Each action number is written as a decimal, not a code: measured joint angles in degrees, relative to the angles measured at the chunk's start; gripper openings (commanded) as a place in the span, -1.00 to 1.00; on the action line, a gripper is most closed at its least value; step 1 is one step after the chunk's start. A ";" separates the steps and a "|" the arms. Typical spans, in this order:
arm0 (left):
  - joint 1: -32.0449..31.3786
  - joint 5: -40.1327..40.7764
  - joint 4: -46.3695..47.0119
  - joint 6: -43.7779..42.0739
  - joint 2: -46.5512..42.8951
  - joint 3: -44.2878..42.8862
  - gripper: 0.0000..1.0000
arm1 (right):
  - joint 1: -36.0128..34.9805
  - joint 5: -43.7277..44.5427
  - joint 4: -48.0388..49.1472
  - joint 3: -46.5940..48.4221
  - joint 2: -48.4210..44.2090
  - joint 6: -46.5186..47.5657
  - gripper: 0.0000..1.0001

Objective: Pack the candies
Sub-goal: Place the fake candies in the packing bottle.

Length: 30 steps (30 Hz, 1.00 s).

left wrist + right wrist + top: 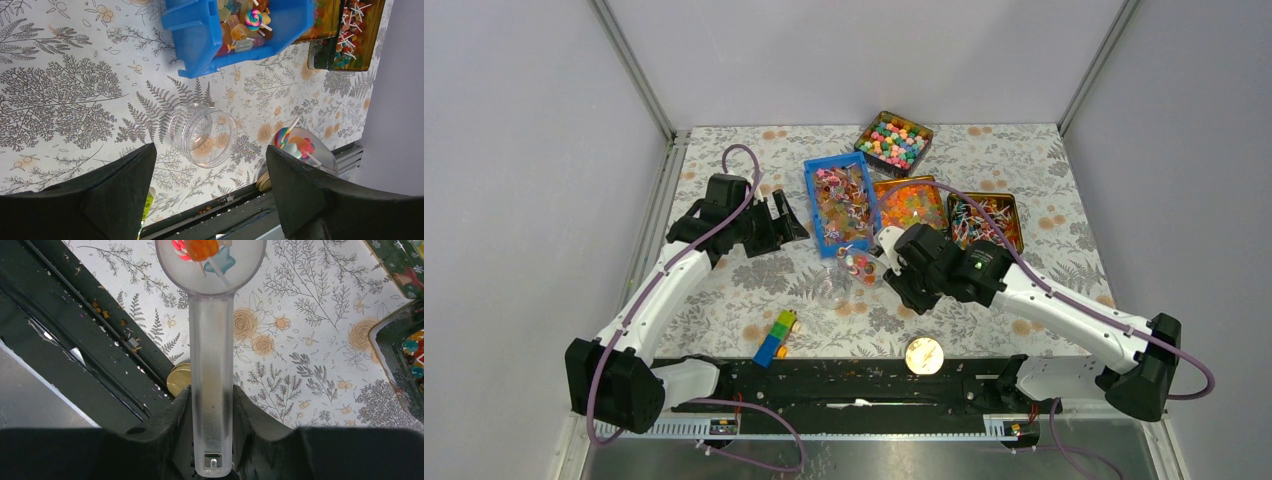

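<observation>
Mixed candies (842,200) fill a blue bin (813,212) at mid-table. My right gripper (894,262) (211,400) is shut on the handle of a frosted plastic scoop (211,355). The scoop's bowl (861,266) (320,150) carries a few candies (202,247) (295,142). A clear open jar (832,285) (202,136) stands just left of the scoop's bowl, with nothing visible inside. My left gripper (782,220) (210,152) is open left of the bin, above the table, with the jar seen between its fingers farther off.
Behind the scoop sit an orange-filled tin (911,203), a lollipop tin (984,218) and a tin of pastel balls (894,140). A gold lid (924,355) (179,379) and stacked toy bricks (774,338) lie near the front rail (854,385).
</observation>
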<state>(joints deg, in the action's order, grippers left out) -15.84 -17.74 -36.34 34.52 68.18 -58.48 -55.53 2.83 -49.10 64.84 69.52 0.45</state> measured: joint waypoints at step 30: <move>0.00 6.69 -9.01 -6.67 -2.10 -13.81 0.71 | -1.01 -5.22 -4.13 3.45 11.43 1.22 -1.00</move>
<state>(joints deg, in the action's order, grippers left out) -15.84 -11.05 -45.34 27.86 66.08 -72.29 -56.53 -2.39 -53.23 68.29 80.95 1.67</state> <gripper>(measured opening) 0.855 0.342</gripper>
